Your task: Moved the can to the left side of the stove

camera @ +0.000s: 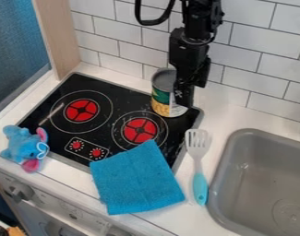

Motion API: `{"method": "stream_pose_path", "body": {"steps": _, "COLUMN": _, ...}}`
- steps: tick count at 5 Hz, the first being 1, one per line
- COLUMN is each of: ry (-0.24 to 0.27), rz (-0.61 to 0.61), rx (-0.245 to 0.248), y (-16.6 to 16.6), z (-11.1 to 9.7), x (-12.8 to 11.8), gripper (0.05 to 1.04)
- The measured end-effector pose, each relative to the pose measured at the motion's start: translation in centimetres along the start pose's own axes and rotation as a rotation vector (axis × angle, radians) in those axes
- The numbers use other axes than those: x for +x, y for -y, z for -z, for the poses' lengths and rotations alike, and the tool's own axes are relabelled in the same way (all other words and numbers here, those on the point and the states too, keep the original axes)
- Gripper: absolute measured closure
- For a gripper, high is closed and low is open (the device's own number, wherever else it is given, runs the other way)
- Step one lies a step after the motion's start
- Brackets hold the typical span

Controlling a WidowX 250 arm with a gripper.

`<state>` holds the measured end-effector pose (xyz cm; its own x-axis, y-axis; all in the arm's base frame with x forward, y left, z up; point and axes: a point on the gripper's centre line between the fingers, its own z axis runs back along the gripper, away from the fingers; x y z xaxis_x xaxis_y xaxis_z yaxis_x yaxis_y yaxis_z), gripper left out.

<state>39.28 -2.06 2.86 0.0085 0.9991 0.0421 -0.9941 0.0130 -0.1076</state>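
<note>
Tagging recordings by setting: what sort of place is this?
Probably a toy kitchen: a small stovetop with red printed-looking burners, a grey sink beside it, and white tiles behind.

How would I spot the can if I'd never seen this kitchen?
Find the black stovetop, left of the grey sink. Near its back right corner, by the white tiled wall, stands the can. Unlike the black robot arm beside it, it is round, with green and yellow on its side.
</note>
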Motion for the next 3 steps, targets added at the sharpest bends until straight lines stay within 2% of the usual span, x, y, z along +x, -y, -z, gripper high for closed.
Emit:
{"method": "stream_pose_path", "body": {"steps": 2, "ry": 0.013, "rz": -0.111, "rx": 0.036, "y": -1.5, "z": 0.7, "x": 3.8, "gripper": 0.084}}
{"method": "stream_pose_path", "body": {"steps": 3, "ry": 0.037, "rz": -0.183, "rx": 0.012, "y": -2.4, "z": 0.0, "x": 6.6, "gripper": 0.084}}
